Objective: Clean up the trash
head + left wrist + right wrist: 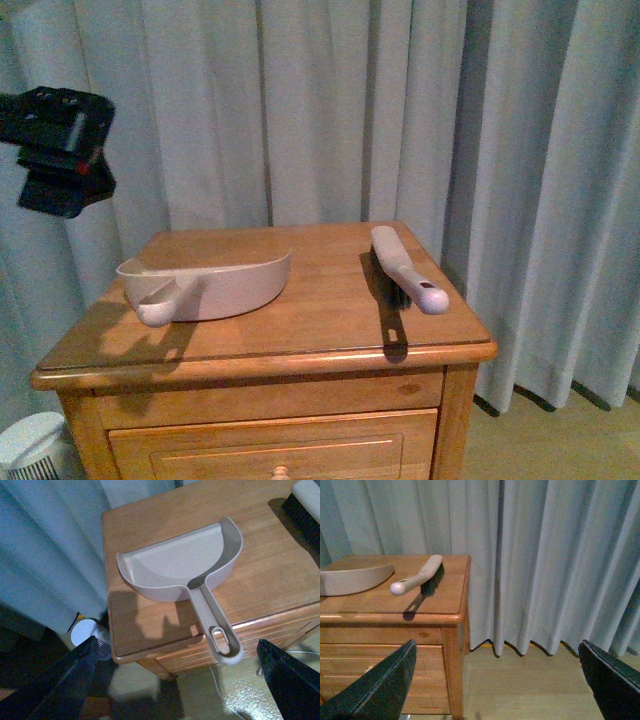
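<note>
No wad of white paper shows in any view; the trash is out of view. A pink dustpan (pixel 205 284) lies on the wooden nightstand (pixel 330 330), handle toward the front edge; its inside looks empty in the left wrist view (pixel 175 562). A pink hand brush (pixel 405 268) lies to its right, also in the right wrist view (pixel 417 577). My left gripper (pixel 177 680) is open, high above the nightstand's front left, over the dustpan handle (pixel 217 630); its arm shows at the upper left of the front view (pixel 55 150). My right gripper (pixel 495 680) is open, in front of the nightstand's right side, at about tabletop height.
Grey curtains (pixel 400 110) hang behind and to the right of the nightstand. A white round appliance (pixel 35 450) stands on the floor at its left, seen too in the left wrist view (pixel 90 635). Drawers (pixel 375 665) front the nightstand. Wooden floor (pixel 530 685) lies to the right.
</note>
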Motion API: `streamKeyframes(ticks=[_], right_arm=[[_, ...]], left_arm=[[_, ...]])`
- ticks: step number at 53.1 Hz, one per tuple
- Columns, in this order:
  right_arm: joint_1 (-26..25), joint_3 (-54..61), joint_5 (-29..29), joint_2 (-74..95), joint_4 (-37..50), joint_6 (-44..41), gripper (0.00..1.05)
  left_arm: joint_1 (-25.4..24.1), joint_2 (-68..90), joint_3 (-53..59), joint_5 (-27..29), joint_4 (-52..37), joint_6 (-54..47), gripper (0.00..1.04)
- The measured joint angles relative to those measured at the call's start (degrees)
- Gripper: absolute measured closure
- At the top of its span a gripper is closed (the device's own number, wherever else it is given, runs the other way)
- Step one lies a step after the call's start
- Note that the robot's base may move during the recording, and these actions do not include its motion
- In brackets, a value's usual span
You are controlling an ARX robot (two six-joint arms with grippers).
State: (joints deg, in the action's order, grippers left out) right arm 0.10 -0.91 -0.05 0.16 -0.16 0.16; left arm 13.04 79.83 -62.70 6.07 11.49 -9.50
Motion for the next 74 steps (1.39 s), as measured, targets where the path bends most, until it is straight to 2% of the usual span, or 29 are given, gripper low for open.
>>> streamKeyframes(ticks=[13, 21, 74], right_arm=[[0.00, 0.00, 0.02, 0.00, 0.00, 0.00, 0.07], [0.00, 0.00, 0.02, 0.00, 0.00, -0.02, 0.07], [0.00, 0.00, 0.00, 0.00, 0.00, 0.00, 0.07]], left_arm=[[3.85, 13.75, -12.87, 3.52, 5.40, -1.01, 0.08], [4.28, 21.44, -16.81, 5.62, 7.28, 0.61, 0.08], [2.56, 34.62, -20.65, 8.72, 8.02, 8.31, 0.08]])
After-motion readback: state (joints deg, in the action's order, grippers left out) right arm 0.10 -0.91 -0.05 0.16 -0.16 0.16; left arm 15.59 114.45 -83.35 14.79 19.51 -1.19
